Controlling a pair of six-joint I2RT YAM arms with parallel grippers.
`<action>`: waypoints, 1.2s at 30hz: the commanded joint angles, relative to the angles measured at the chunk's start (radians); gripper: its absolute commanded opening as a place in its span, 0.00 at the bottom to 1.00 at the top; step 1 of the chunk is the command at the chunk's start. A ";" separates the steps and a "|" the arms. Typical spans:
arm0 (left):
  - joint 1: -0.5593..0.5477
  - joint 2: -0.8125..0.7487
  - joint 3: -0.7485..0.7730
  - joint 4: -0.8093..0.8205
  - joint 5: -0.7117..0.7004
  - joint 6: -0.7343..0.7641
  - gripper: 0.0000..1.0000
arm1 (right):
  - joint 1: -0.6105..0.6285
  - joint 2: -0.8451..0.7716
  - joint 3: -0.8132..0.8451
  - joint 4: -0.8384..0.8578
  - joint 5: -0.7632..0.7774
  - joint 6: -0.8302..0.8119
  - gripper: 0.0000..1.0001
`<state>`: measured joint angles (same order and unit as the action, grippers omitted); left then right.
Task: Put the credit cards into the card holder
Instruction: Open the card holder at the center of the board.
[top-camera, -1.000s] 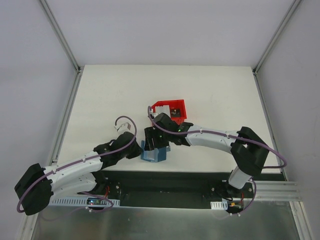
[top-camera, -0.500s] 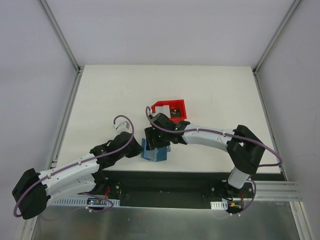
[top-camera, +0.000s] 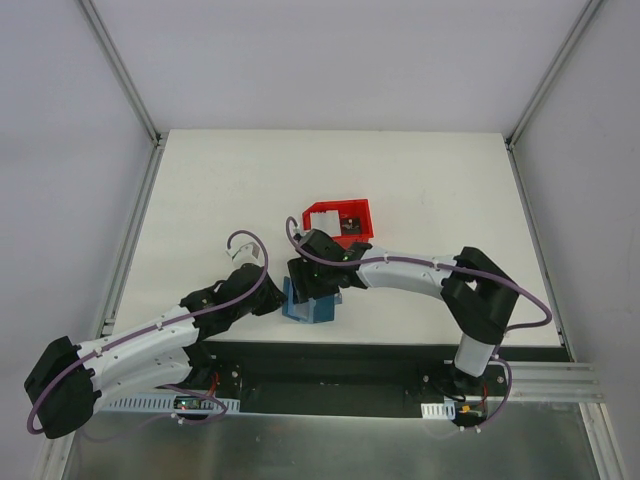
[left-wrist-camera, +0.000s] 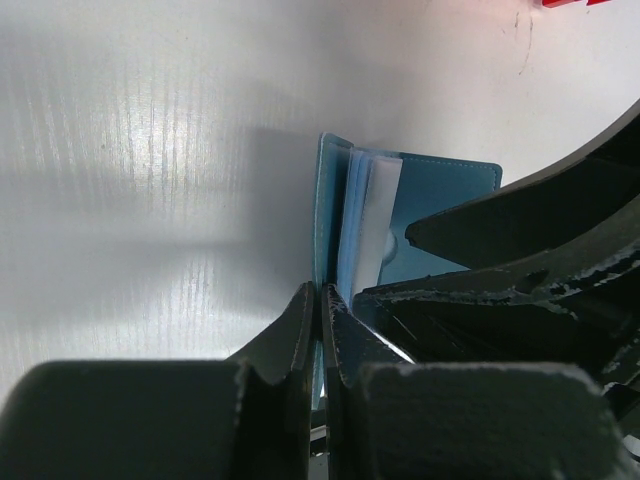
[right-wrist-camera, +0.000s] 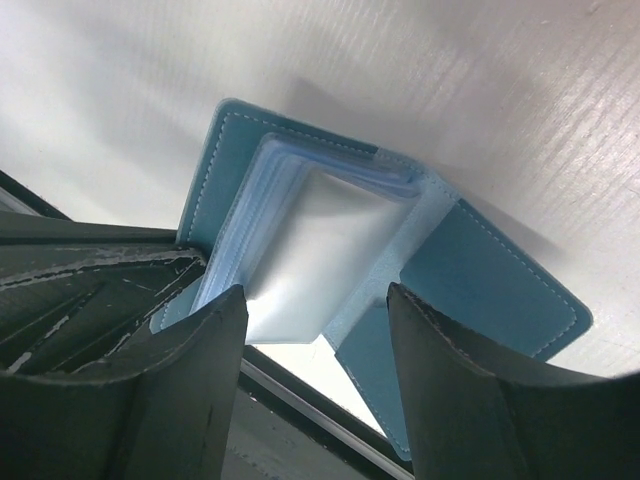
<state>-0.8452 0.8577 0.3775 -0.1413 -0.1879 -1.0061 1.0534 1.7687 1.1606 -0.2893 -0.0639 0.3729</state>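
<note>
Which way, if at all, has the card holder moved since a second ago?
No: the card holder keeps the same spot, just below-left of the red bin.

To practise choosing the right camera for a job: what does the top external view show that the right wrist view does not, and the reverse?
Only the top external view shows the red bin behind the card holder, and the whole white table out to its edges. Only the right wrist view shows the holder's inside: stacked clear pockets fanned open, and pale stitching along the cover. Both show the teal holder held open in the left gripper, with the right gripper open over it.
</note>
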 joint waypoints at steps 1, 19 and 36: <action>-0.009 -0.008 0.012 -0.007 -0.007 0.014 0.00 | 0.011 0.011 0.050 -0.013 0.015 -0.008 0.61; -0.009 -0.029 0.003 -0.009 -0.007 0.011 0.00 | 0.020 0.031 0.048 -0.043 0.045 -0.002 0.60; -0.009 -0.051 -0.006 -0.009 -0.002 0.012 0.00 | 0.069 0.060 0.171 -0.353 0.354 -0.089 0.56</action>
<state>-0.8452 0.8211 0.3771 -0.1490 -0.1879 -1.0061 1.1175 1.8183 1.3102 -0.5365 0.2035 0.3080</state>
